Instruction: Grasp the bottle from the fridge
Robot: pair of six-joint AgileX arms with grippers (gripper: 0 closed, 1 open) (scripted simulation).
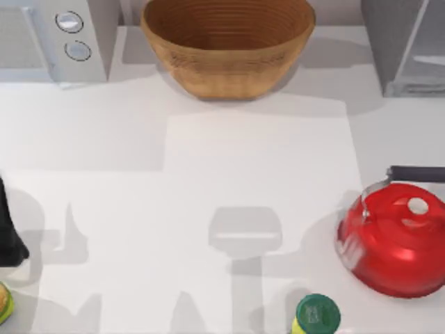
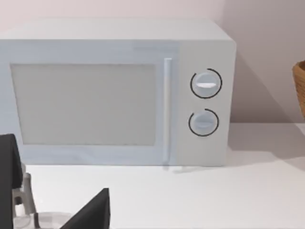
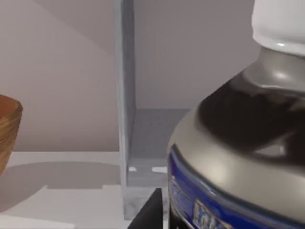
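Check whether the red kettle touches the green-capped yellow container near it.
Apart. The top view, looking down, shows a strip of table between the red kettle and the green-capped yellow container.

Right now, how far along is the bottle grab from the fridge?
Done: the right wrist view has closed in on the bottle, white cap and dark shoulder near the camera, with the fridge behind it. In hand: no grasp confirmed. Left: close on it and lift. Left arm is parked at the table's left edge.

The top view looks down on the table [image 1: 208,174]; both wrist views face its far wall, sharing the basket [image 1: 228,42].
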